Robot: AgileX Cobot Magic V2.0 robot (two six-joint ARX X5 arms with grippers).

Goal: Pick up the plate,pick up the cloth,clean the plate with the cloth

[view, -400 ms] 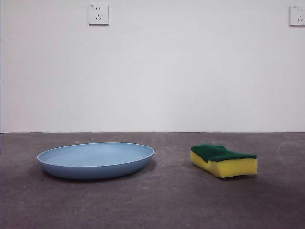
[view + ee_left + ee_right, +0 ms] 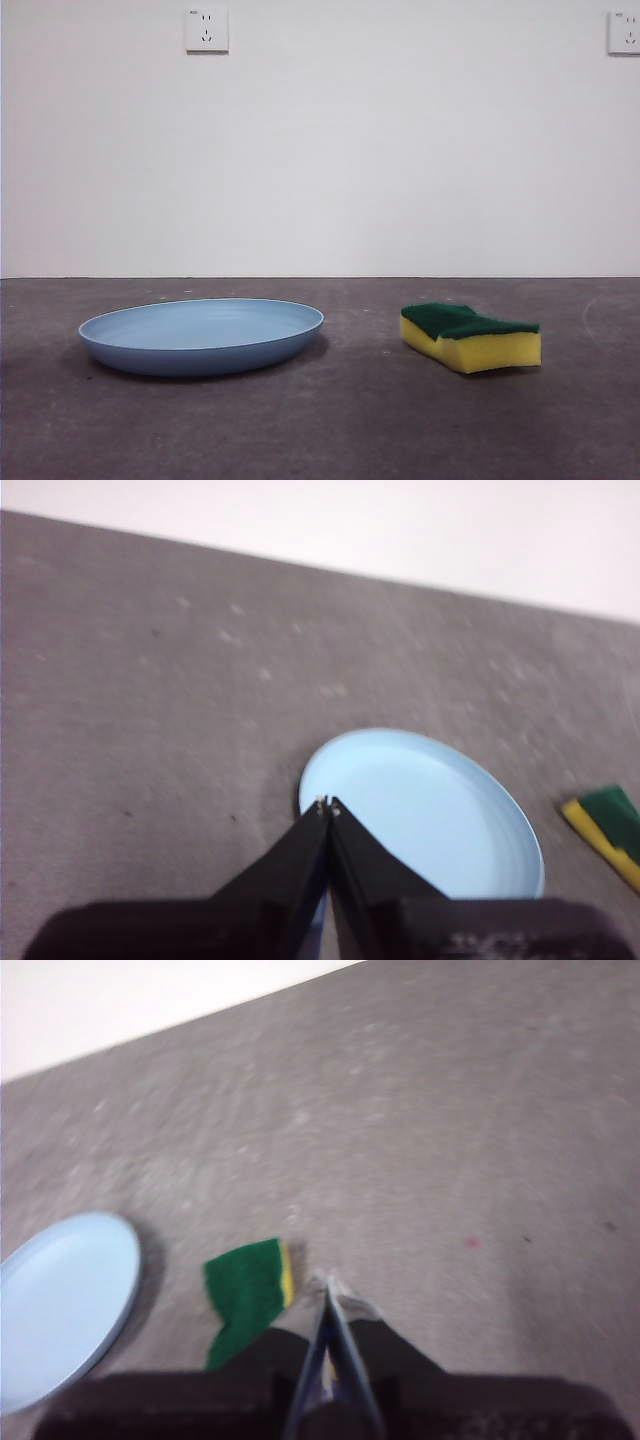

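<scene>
The light-blue plate [image 2: 201, 336] lies flat on the dark grey table, left of centre in the front view. The cloth, a yellow sponge with a dark green top [image 2: 470, 337], lies to its right, apart from it. Neither arm shows in the front view. In the left wrist view my left gripper [image 2: 328, 805] is shut and empty, high above the plate [image 2: 425, 815], its tips over the plate's rim. In the right wrist view my right gripper [image 2: 326, 1282] is shut and empty, above the table just beside the sponge [image 2: 246, 1292]; the plate [image 2: 60, 1305] shows at the edge.
A white wall stands behind the table with two sockets [image 2: 206, 30] high up. The grey table top [image 2: 350, 420] stretches around both things.
</scene>
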